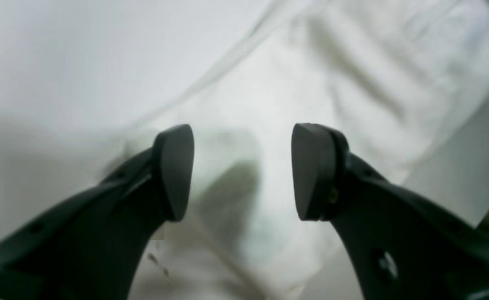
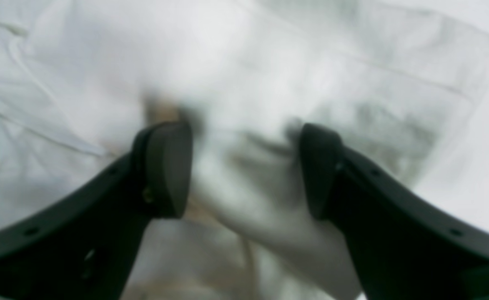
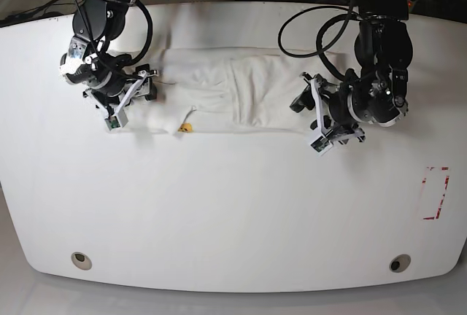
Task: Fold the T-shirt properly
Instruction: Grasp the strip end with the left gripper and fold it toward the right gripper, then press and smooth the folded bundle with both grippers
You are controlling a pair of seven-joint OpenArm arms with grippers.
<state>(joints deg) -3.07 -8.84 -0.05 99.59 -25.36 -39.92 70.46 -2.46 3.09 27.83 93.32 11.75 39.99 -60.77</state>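
Toward table's (image 3: pixel 233 205) far edge, white T-shirt (image 3: pixel 219 96) folded into long strip, left gripper (image 1: pixel 243 171) jaws apart over shirt end, nothing held, right gripper (image 2: pixel 246 171) jaws apart w/ blurred cloth between, grip unclear

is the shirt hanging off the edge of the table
No, the T-shirt lies as a long folded strip wholly on the white table, between the two arms and well inside its edges.
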